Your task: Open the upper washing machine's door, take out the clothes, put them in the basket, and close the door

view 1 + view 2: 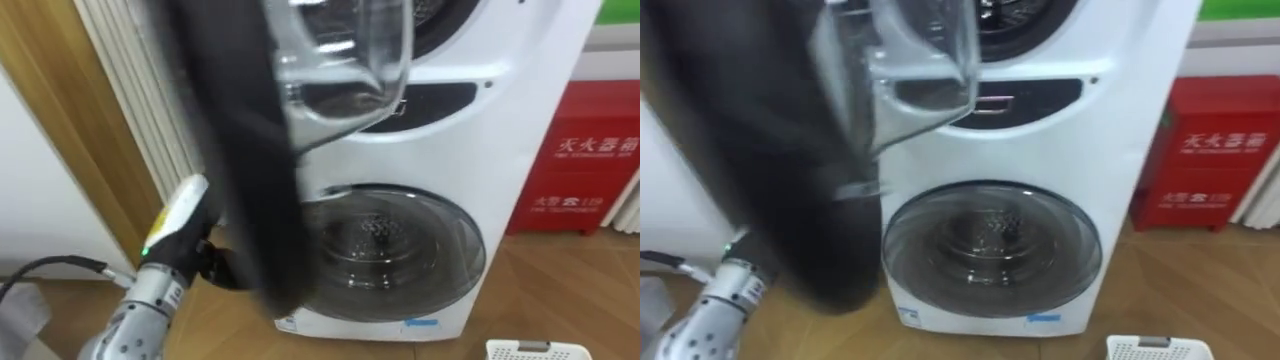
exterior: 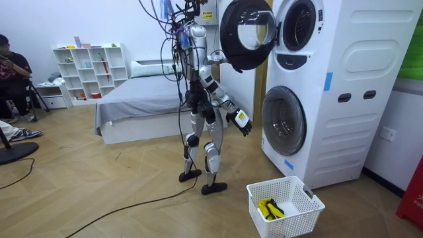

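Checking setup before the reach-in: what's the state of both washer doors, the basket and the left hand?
upper door, swung open
lower door, closed
basket, upright on the floor, holding a yellow and black item
left hand, hanging low below the upper door

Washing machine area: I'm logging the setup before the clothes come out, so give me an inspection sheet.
surface: wooden floor.
job's things: washing machine, upper door open, lower door shut; no clothes seen; white basket on the floor nearby.
clutter: yellow-black item in the basket.
hands: left hand low beside the open door; right hand apparently up at that door's edge.
cables: only the robot's own, trailing over the floor.
surroundings: red cabinet, bed, white shelf, seated person.
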Controlling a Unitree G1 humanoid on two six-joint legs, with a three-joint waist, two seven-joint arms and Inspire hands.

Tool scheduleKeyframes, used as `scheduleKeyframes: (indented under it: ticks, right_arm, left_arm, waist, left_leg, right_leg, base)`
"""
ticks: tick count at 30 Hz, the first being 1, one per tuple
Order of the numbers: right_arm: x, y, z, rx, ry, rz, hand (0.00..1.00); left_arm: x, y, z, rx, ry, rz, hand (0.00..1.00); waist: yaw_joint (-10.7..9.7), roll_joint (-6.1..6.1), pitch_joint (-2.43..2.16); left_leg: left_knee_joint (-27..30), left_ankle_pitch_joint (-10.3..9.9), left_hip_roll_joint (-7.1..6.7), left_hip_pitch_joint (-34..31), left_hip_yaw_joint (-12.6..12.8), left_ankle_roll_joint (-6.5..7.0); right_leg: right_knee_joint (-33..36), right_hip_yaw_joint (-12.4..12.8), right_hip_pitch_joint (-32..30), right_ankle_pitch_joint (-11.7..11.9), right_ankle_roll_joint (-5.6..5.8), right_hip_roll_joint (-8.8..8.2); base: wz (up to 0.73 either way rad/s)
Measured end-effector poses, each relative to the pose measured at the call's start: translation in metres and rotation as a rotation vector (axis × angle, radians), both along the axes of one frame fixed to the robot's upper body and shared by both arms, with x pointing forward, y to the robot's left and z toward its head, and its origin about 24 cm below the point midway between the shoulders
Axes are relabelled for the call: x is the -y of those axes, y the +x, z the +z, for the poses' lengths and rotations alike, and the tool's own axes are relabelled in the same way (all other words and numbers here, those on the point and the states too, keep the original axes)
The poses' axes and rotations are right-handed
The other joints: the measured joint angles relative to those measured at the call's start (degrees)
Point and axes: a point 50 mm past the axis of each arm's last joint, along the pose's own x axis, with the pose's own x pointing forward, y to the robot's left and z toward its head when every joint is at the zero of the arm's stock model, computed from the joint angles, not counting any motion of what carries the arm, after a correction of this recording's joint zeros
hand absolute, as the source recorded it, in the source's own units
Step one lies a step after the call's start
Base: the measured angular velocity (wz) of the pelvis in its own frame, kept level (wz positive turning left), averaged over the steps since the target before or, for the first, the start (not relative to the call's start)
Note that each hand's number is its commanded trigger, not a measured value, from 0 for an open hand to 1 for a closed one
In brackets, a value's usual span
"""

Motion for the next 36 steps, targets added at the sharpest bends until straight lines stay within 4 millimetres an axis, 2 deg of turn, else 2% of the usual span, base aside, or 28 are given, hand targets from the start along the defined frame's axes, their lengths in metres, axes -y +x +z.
scheduleKeyframes:
  ticks: [5,7,11,19,22,24,28,31,36]
  right_arm:
    - [-0.004,0.000,-0.001,-0.007,0.002,0.007,0.00]
    - [-0.004,0.000,-0.001,-0.006,-0.004,0.011,0.00]
    - [-0.004,0.002,0.000,0.009,-0.013,0.006,0.00]
    - [-0.005,0.005,0.001,0.020,-0.013,0.011,0.00]
    - [-0.010,0.005,0.000,0.018,-0.009,0.020,0.00]
    - [-0.017,0.003,-0.003,0.012,0.013,0.009,0.00]
    - [-0.023,0.002,-0.005,0.001,0.034,0.010,0.00]
    - [-0.027,0.002,-0.007,-0.010,0.033,0.035,0.00]
    - [-0.028,-0.002,-0.010,-0.054,0.033,0.033,0.00]
  left_arm:
    - [0.012,-0.010,-0.015,-0.077,-0.021,-0.049,0.00]
    - [0.012,-0.014,-0.020,-0.102,-0.031,-0.049,0.00]
    - [0.013,-0.022,-0.029,-0.141,-0.046,-0.043,0.00]
    - [0.016,-0.023,-0.031,-0.149,-0.052,-0.051,0.00]
    - [0.021,-0.023,-0.036,-0.170,-0.061,-0.059,0.00]
    - [0.028,-0.023,-0.044,-0.203,-0.084,-0.057,0.00]
    - [0.045,-0.027,-0.051,-0.230,-0.102,-0.100,0.00]
    - [0.053,-0.022,-0.045,-0.211,-0.111,-0.125,0.00]
    - [0.067,0.006,-0.010,-0.077,-0.125,-0.175,0.00]
  waist:
    - [-0.02,0.30,-0.31]
    - [0.23,0.33,-0.33]
    - [0.15,0.03,-0.25]
    - [-0.52,-0.41,-0.04]
    - [-0.59,-0.74,0.26]
    - [-0.93,-1.08,0.46]
    - [-1.86,-1.16,0.47]
    - [-2.02,-1.25,0.46]
    - [-2.02,-1.10,0.34]
  left_leg:
    - [-0.06,0.00,0.12,0.35,0.65,0.00]
    - [-0.06,0.00,0.22,0.72,1.96,0.00]
    - [-0.11,-0.01,0.21,1.34,3.55,-0.01]
    - [-0.23,-0.01,0.23,1.95,6.64,-0.02]
    - [-0.49,-0.02,0.24,2.05,6.83,-0.03]
    - [-0.79,-0.12,0.39,1.98,7.38,-0.16]
    - [-1.20,-0.16,0.39,1.33,7.39,-0.18]
    - [-1.47,-0.18,0.35,1.14,7.52,-0.17]
    - [-2.03,-0.26,0.51,1.28,8.38,-0.20]
  right_leg:
    - [0.05,0.80,-0.18,0.06,-0.02,0.37]
    - [0.33,1.73,-0.41,0.06,-0.05,0.62]
    - [0.93,2.86,-0.79,-0.11,-0.15,0.89]
    - [1.00,5.64,-1.44,0.27,-0.31,1.74]
    - [0.77,6.43,-1.43,0.62,-0.30,2.08]
    - [0.81,6.46,-1.74,0.87,-0.37,2.24]
    - [1.01,6.52,-2.53,1.16,-0.30,2.32]
    - [0.93,7.86,-3.25,1.24,-0.26,2.78]
    - [0.83,8.70,-3.28,1.86,-0.28,3.33]
  base:
    - [-0.10]
    - [-0.25]
    - [-0.21]
    - [-0.20]
    - [-0.15]
    - [-0.05]
    - [0.01]
    - [-0.11]
    - [-0.08]
